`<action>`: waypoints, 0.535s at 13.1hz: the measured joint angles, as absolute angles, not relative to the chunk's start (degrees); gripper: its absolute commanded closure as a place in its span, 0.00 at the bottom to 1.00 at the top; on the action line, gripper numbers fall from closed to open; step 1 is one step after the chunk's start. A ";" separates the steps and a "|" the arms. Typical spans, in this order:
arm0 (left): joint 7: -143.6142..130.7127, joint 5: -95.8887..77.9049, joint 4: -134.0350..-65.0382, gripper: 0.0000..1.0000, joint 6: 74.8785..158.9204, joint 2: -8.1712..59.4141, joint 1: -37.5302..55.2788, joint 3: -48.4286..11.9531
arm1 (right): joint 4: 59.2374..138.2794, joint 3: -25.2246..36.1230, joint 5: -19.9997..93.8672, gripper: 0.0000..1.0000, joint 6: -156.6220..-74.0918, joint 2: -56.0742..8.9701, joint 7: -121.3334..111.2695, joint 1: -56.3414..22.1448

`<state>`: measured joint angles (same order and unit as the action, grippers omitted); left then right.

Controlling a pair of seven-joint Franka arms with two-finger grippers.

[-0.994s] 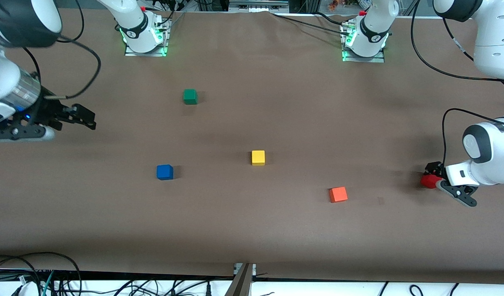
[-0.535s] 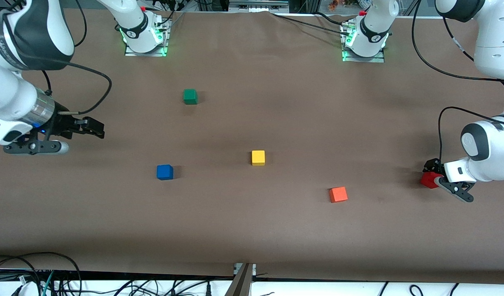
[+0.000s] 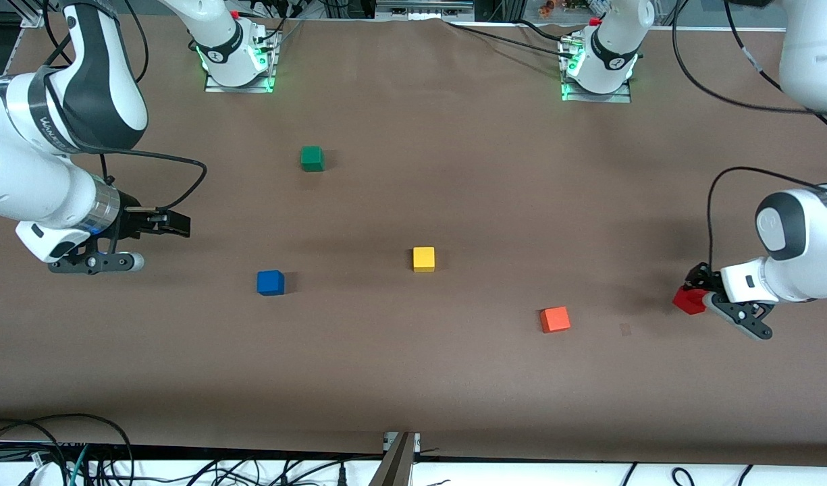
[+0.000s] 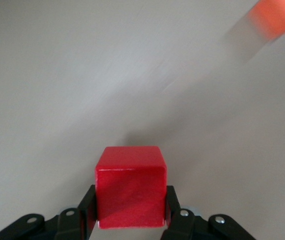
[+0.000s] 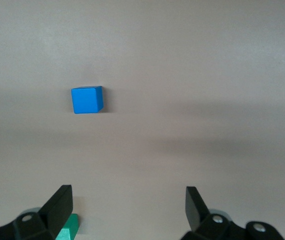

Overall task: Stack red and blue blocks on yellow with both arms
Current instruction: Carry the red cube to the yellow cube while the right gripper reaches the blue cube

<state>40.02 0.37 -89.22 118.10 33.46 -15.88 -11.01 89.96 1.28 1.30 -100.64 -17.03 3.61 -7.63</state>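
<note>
Yellow cube (image 3: 424, 259) mid-table; blue block (image 3: 270, 283) toward right arm's end; orange cube (image 3: 555, 319) nearer camera, toward left arm's end.

We see the left gripper (image 3: 698, 291) up in the air over the table's end by the left arm, its fingers (image 4: 175, 216) clamped on two opposite faces of the red block (image 4: 130, 186), with the forearm reaching in level from the table's edge. The right gripper (image 3: 173, 223) hangs over the right arm's end of the table with its fingers (image 5: 58, 205) spread wide (nothing between them), its wrist bent low under the raised elbow.
</note>
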 measured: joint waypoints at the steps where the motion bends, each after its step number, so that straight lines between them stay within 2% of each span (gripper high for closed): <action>1: 35.21 0.38 -88.47 1.00 115.96 32.15 -15.70 -14.51 | 89.96 1.23 1.36 0.00 -101.00 -17.23 3.54 -7.79; 4: 16.00 0.44 -87.30 1.00 113.24 31.07 -14.67 -25.46 | 89.97 1.07 2.57 0.00 -103.78 -19.14 3.60 -9.55; 7: -2.17 2.59 -86.11 1.00 113.22 31.10 -5.35 -28.27 | 89.97 1.03 3.02 0.00 -106.58 -21.58 4.04 -11.35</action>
<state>-2.17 2.59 -86.11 113.22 31.10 -5.35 -28.27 89.97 1.03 3.02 -106.58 -21.58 4.04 -11.35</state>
